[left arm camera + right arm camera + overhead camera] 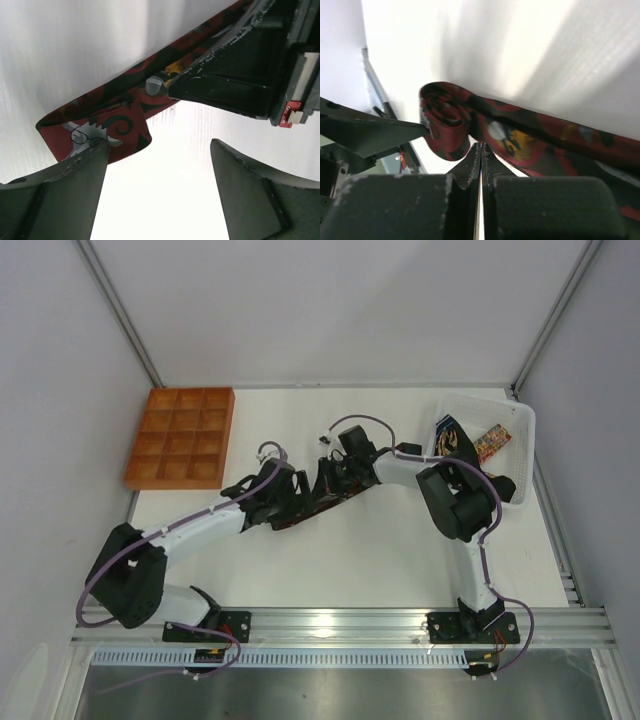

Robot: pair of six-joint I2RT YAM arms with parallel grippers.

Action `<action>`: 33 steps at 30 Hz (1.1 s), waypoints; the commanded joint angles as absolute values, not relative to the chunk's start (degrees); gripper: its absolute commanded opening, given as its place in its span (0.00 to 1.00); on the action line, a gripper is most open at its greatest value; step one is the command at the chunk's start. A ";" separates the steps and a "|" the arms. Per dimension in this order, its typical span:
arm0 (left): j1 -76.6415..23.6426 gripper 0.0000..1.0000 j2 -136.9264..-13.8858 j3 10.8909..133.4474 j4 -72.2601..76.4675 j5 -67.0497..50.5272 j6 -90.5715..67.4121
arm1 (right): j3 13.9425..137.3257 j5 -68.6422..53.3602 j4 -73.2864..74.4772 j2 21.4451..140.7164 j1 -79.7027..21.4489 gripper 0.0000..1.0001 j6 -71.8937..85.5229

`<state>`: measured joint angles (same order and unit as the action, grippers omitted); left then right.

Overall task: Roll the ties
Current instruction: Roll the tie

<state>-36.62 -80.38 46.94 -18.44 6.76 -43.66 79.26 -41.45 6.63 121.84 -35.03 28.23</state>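
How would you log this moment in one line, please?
left tool: open, by tie roll | right tool: shut, tips at tie | tie: end rolled

Robotics lab, white panel walls, aluminium rail (arm bases bolted on)

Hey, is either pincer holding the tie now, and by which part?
Left pincer is open, holding nothing. Right pincer is shut at the edge of the red tie beside its rolled end; a true pinch cannot be told.
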 commanded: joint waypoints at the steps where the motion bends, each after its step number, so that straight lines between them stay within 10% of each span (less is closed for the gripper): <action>1: -36.74 0.87 -76.29 44.65 -12.66 5.01 -41.49 | 81.48 -46.40 6.95 119.01 -35.16 0.00 27.33; 33: -20.58 0.79 -63.27 34.81 -21.98 -7.99 -48.34 | 84.55 -46.85 6.42 125.59 -38.23 0.00 27.07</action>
